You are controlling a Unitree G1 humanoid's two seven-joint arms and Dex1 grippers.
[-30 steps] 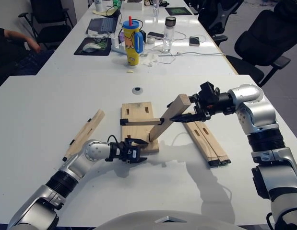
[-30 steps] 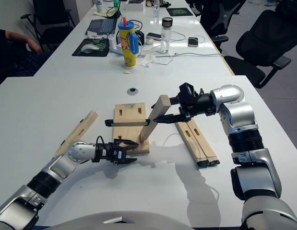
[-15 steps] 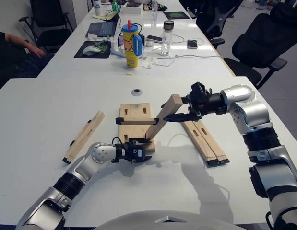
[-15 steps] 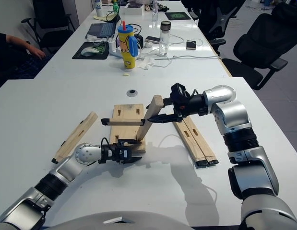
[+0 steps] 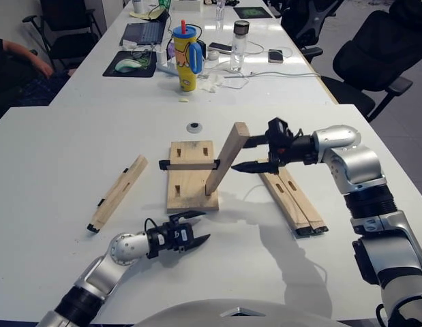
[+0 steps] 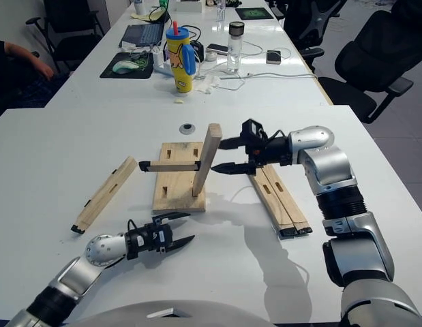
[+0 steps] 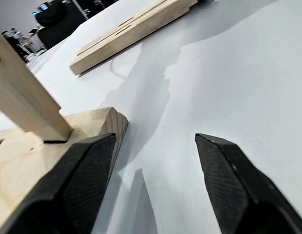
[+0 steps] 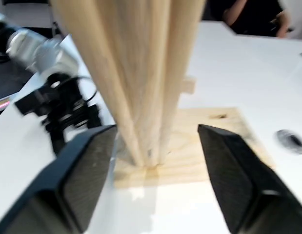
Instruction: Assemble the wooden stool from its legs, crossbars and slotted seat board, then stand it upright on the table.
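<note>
Broadly, the white tabletop (image 5: 47,157) lay bare around the left hand (image 5: 206,225), with wide room on its outer side and toward the near edge. Another bare stretch lay between it and the right hand (image 5: 239,157). The tabletop's side edge ran just outside the right arm, with black office chairs (image 5: 374,54) beyond it.

Past the far edge, well beyond both hands, a second tabletop (image 5: 285,88) carried a yellow cup (image 5: 186,61) with a red straw (image 5: 183,26) in it. Near the cup stood a clear bottle (image 5: 238,51) under a dark lid (image 5: 242,27). What either held could not be told. A laptop (image 5: 144,33) stood there too.

The slotted seat board (image 5: 187,180) lay flat just ahead of the left hand, its slots (image 5: 180,151) facing up. That hand's fingers (image 7: 229,180) were spread apart, holding nothing, low over the surface.

From the board corner closest to the left hand a pale wooden leg (image 5: 226,159) rose, leaning toward the right hand. A crossbar (image 5: 190,165) with a black tip (image 5: 163,164) ran level from the leg's middle over the board, away from the right hand. The right hand's fingers (image 8: 87,175) stood apart, framing the leg's upper part without closing on it.

One loose leg (image 5: 118,192) lay flat well to the outer side of the left hand. A pair of legs (image 5: 292,201) lay side by side just below the right hand. A small round disc (image 5: 193,127) sat beyond the board.
</note>
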